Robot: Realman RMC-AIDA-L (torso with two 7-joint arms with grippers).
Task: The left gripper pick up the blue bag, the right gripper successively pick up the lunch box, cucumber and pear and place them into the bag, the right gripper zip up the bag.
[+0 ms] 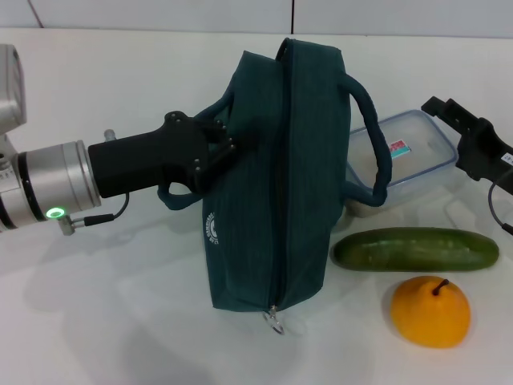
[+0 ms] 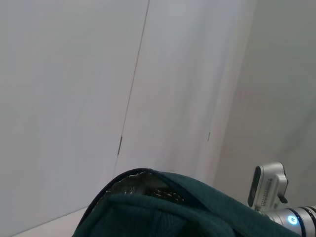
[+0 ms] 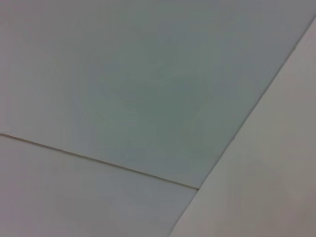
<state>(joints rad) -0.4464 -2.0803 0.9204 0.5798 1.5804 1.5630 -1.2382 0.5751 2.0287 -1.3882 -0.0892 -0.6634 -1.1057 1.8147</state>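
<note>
The pear (image 1: 430, 311) sits nearest, the cucumber (image 1: 415, 249) lying left-right behind it, while the left gripper (image 1: 215, 149), jaws clenched on the side fabric, holds the blue bag (image 1: 276, 184) upright, zipper running near-far.

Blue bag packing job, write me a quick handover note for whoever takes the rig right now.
Left gripper: shut on the blue bag, holding it up by the side fabric, bottom end on the table.
Right gripper: empty, beside the lunch box.
Lunch box, cucumber and pear lie on the table to the bag's right.
Done: bag picked up.
Left: load the three items, then zip.
</note>
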